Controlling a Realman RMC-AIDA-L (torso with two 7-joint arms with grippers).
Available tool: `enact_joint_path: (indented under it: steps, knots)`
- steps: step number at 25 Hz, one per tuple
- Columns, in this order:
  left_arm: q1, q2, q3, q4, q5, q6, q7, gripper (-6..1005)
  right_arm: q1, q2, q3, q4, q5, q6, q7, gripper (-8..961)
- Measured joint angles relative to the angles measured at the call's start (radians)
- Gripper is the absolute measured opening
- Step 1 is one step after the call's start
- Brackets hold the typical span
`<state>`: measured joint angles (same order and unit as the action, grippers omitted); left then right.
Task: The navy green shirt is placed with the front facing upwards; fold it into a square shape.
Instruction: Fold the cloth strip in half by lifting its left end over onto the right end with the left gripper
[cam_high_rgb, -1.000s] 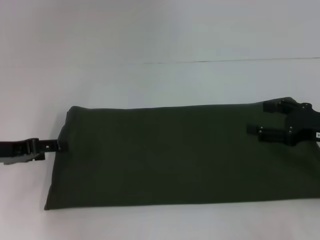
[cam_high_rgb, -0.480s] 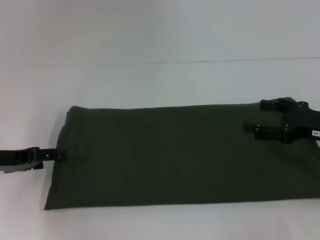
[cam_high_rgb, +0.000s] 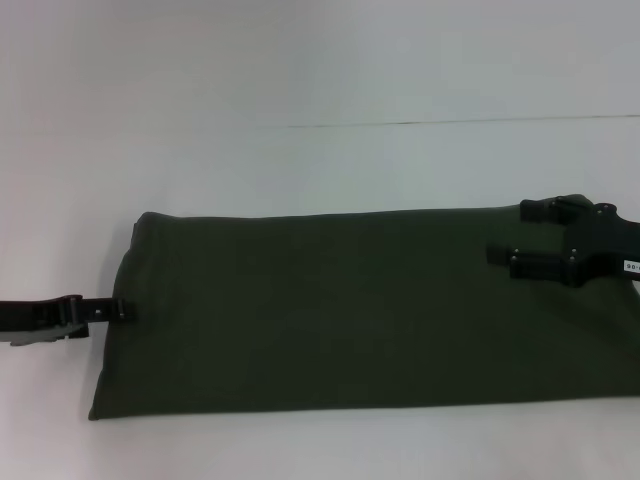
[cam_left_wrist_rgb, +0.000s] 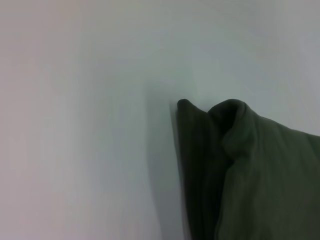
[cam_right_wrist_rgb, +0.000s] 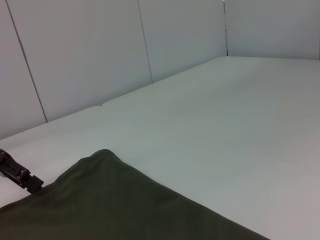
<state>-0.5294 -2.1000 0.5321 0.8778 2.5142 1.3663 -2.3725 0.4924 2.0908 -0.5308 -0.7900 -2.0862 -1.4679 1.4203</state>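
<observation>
The navy green shirt (cam_high_rgb: 350, 310) lies flat on the white tabletop (cam_high_rgb: 320, 170) as a long band, plain green side up, with no print showing. Its long axis runs across the robot's front from left to right, and the right end runs out of the head view. So the length is now much greater than the depth, and a square calls for one end to be carried over toward the other along that axis. The left gripper (cam_high_rgb: 118, 310) sits low at the shirt's left short edge, about midway along it, its fingers reaching in toward the cloth and touching or just overlapping the hem; whether they are closed on the fabric or only resting against it I cannot tell. The left wrist view shows that end of the shirt (cam_left_wrist_rgb: 250, 170) as a bunched, layered corner, but none of that arm's own fingers. The right gripper (cam_high_rgb: 525, 235) hovers over the far right part of the shirt, its two fingers spread apart and pointing left along the shirt's length, holding nothing. Each arm is nearest to its own short end, so by my reading the coming fold turns on each gripper taking its end's edge, and the cloth travelling sideways, not toward or away from the robot.
</observation>
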Motion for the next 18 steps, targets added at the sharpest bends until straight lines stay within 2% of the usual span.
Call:
enact_joint_path:
  steps: [18]
  knots:
    - [-0.005,-0.007,0.046,-0.001,0.0,-0.004,-0.001,891,0.0,0.0,-0.001,0.0,-0.002,0.004,0.004,927]
